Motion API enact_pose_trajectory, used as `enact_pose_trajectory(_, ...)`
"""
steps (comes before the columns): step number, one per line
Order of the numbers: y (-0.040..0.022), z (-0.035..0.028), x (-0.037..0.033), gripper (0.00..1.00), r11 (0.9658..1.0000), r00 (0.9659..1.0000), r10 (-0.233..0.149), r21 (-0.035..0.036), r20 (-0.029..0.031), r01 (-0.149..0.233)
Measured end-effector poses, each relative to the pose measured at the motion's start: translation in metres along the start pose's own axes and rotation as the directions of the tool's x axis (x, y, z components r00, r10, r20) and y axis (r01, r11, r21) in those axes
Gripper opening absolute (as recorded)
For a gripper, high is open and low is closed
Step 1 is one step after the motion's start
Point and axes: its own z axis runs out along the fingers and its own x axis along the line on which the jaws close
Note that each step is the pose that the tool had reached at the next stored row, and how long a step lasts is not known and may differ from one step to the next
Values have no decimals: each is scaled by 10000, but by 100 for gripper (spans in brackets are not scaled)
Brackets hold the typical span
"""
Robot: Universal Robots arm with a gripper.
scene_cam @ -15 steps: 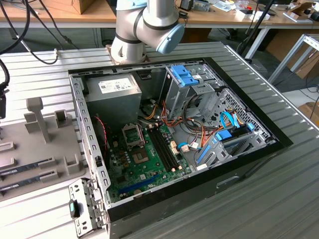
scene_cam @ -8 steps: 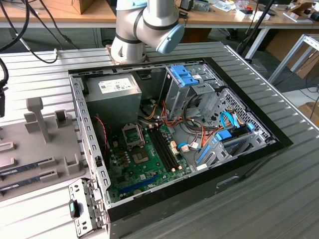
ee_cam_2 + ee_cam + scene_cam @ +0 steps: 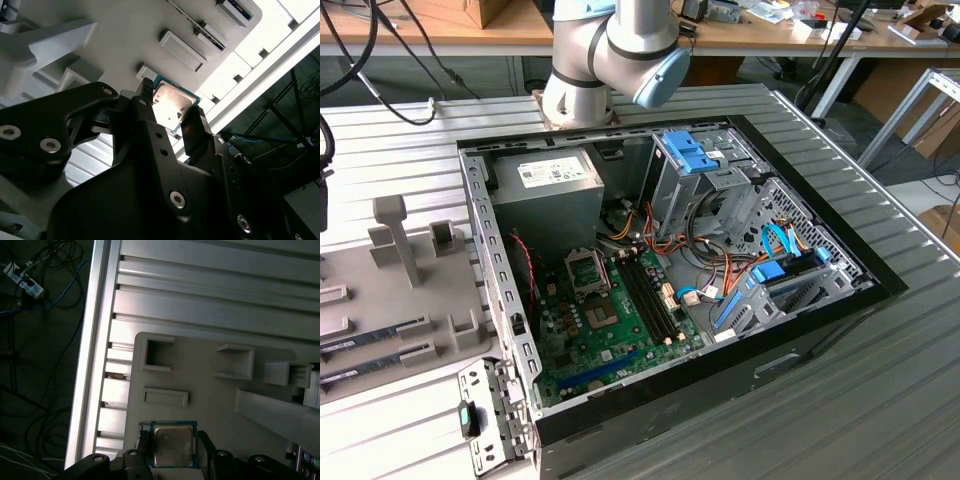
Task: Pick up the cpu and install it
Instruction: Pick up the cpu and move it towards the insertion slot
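Note:
The cpu [image 3: 172,445] [image 3: 171,101], a flat square chip with a silvery lid and thin green rim, sits between my gripper's two black fingers in both wrist views. My gripper [image 3: 173,452] [image 3: 169,112] is shut on it, one fingertip [image 3: 144,450] against each of two opposite edges. The chip is just over the corner of a grey holder tray [image 3: 210,395] [image 3: 125,45], near the tray's edge. In the exterior view, the open computer case holds a green motherboard [image 3: 610,330] with a square socket frame [image 3: 586,270].
The tray carries raised holders and empty pockets [image 3: 157,352], and it shows at the exterior view's left [image 3: 400,300]. It rests on a ribbed metal table [image 3: 210,295]. Inside the case are a power supply [image 3: 545,195], blue drive bays [image 3: 695,155] and loose cables [image 3: 720,270]. Floor cables [image 3: 40,285] lie beyond the table edge.

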Motion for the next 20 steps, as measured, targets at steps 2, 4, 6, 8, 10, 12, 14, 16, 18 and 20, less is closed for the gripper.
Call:
enact_pose_trajectory(2,0,-11,0,47,10000,10000,0,0,1,0)
enact_pose_trajectory(4,0,-20,-1,47,10000,10000,0,0,0,0)
enact_pose_trajectory(6,0,-28,-1,47,10000,10000,0,0,0,0)
enact_pose_trajectory(8,0,-40,-1,47,10000,10000,0,0,-1,0)
enact_pose_trajectory(10,0,-54,-2,47,10000,10000,0,0,0,0)
enact_pose_trajectory(12,0,-67,-3,47,10000,10000,0,0,0,0)
enact_pose_trajectory(14,1,-79,-3,47,10000,10000,0,0,0,0)
enact_pose_trajectory(16,1,-93,-3,47,10000,10000,0,0,0,0)
enact_pose_trajectory(18,1,-101,-4,47,10000,10000,1,0,0,-1)
enact_pose_trajectory(20,1,-122,-5,47,10000,10000,0,0,0,0)
